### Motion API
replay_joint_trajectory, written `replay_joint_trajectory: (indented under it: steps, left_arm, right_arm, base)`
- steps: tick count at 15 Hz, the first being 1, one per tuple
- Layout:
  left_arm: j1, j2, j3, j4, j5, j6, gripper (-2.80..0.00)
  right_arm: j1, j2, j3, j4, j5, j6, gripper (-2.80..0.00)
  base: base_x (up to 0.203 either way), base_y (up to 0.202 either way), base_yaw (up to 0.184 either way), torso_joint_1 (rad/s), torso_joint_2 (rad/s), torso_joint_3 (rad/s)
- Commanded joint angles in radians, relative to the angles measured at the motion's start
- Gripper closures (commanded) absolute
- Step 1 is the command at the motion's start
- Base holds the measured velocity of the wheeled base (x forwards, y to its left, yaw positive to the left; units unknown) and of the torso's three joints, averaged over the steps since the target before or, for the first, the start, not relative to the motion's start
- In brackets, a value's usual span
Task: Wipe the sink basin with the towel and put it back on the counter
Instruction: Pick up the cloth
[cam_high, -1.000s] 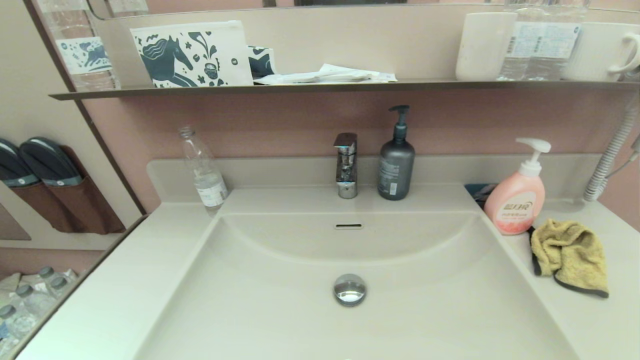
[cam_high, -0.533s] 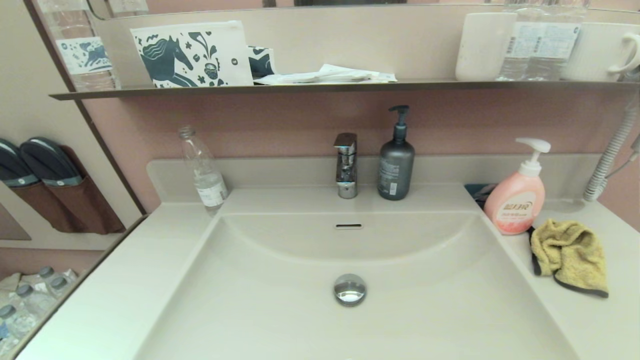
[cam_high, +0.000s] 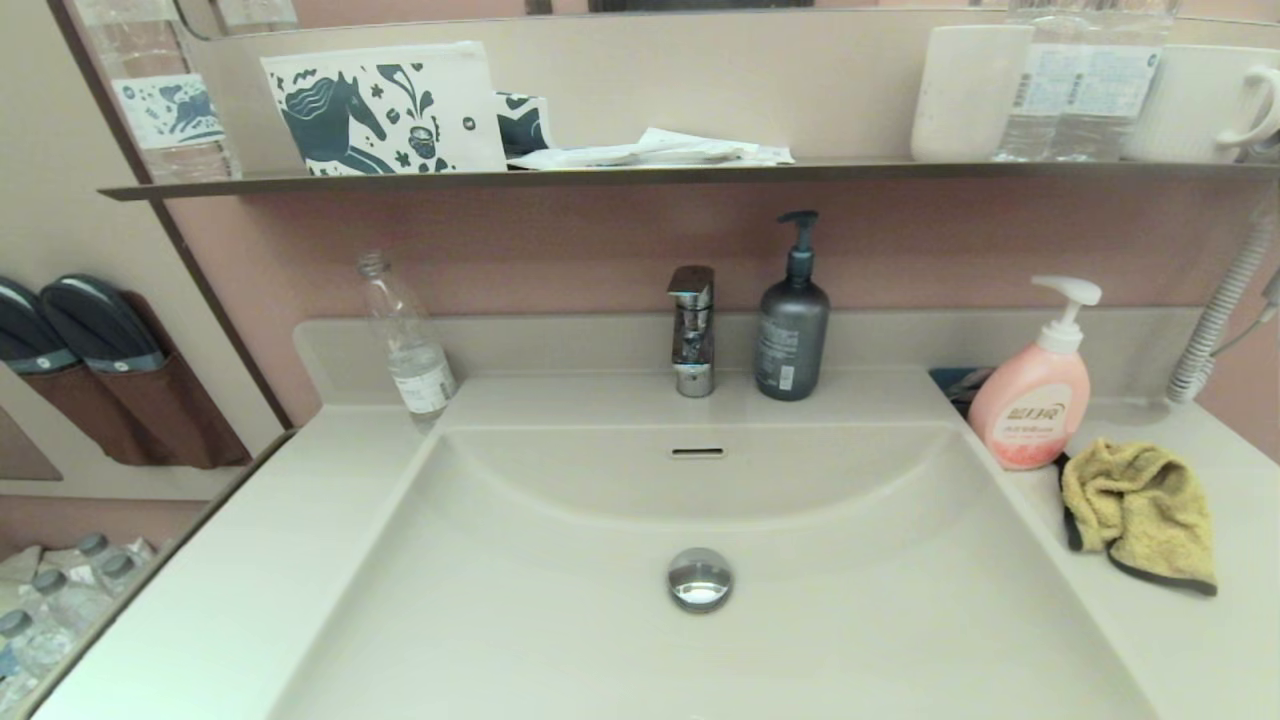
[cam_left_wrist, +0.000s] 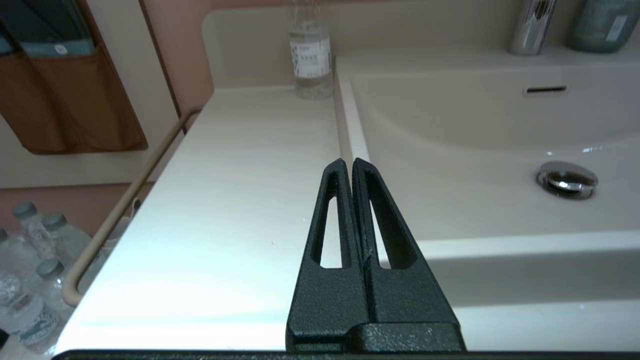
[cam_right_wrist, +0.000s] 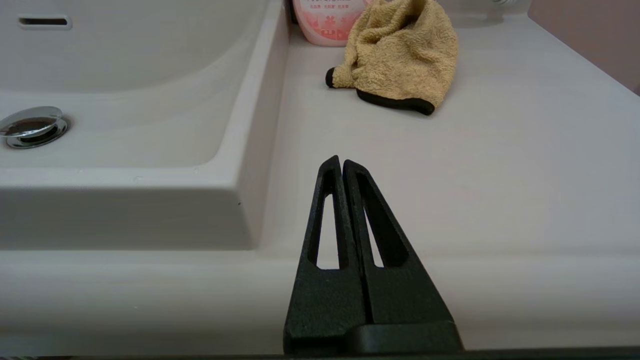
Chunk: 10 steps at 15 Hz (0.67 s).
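Note:
The mustard-yellow towel (cam_high: 1138, 512) with black edging lies crumpled on the counter (cam_high: 1200, 640) right of the sink basin (cam_high: 560, 600), just in front of the pink soap bottle (cam_high: 1032, 410). The basin is bare, with its chrome drain plug (cam_high: 700, 578) and overflow slot (cam_high: 697, 452). Neither arm shows in the head view. My right gripper (cam_right_wrist: 341, 161) is shut and empty, held low over the counter's front right part, well short of the towel (cam_right_wrist: 400, 55). My left gripper (cam_left_wrist: 348, 161) is shut and empty over the counter (cam_left_wrist: 240, 200) left of the basin.
A chrome tap (cam_high: 692, 330) and a dark grey pump bottle (cam_high: 792, 320) stand behind the basin, a clear plastic bottle (cam_high: 405, 340) at the back left. A dark wall shelf (cam_high: 600, 178) with cups and a pouch hangs above. A coiled hose (cam_high: 1215, 320) hangs at far right.

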Motion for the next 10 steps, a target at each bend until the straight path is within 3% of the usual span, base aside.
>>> replay_joint_trajectory:
  steps: [1,10]
  left_arm:
    - [0.0,0.001,0.033,-0.002,0.0,0.001,0.0]
    - [0.001,0.001,0.119,-0.023,-0.025,0.008,0.0]
  right_arm:
    - [0.0,0.0,0.0,0.0,0.0,-0.001,0.0]
    - [0.0,0.0,0.0,0.0,0.0,0.0,0.0]
  base:
    - [0.0,0.0,0.0,0.0,0.0,0.0]
    - [0.0,0.0,0.0,0.0,0.0,0.0]
